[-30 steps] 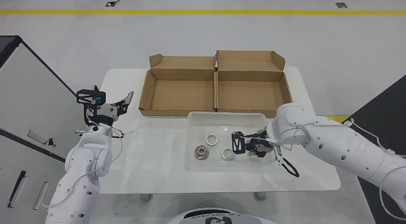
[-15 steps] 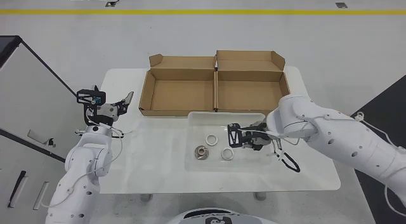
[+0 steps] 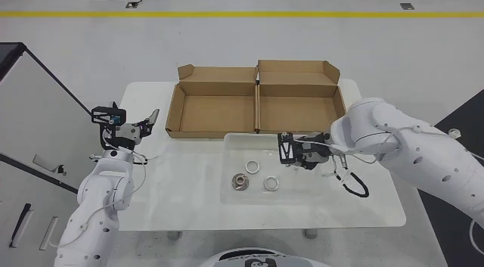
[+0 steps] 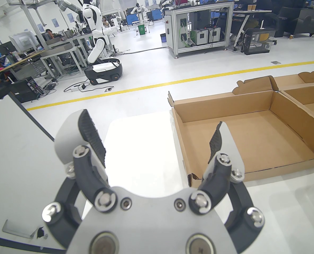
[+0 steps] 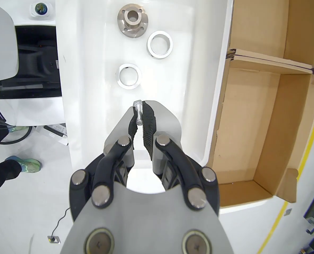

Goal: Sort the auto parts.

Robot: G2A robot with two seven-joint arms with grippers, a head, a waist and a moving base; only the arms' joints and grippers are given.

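On the near half of the bench [image 3: 189, 199] sits the white tray [image 3: 302, 195]. Three parts lie in its left half: a flange [image 3: 240, 181] and a ring [image 3: 271, 184] toward the near rim, and a second ring [image 3: 252, 166] just beyond them. Over the tray's far right part, the right pincer [image 5: 140, 118] is closed on a small bolt [image 5: 138, 107], gripped between the pads with one end poking past the tips. At the bench's left edge the left pincer [image 4: 151, 118] hangs wide open and holds nothing. Along the far edge you have two cardboard boxes side by side, the left box [image 3: 215, 113] and the right box [image 3: 297, 113], both bare inside. I judge the sorting barely begun: no part is boxed yet. The bolt is in hand and looks bound for a box, and the flange and both rings wait in the tray.
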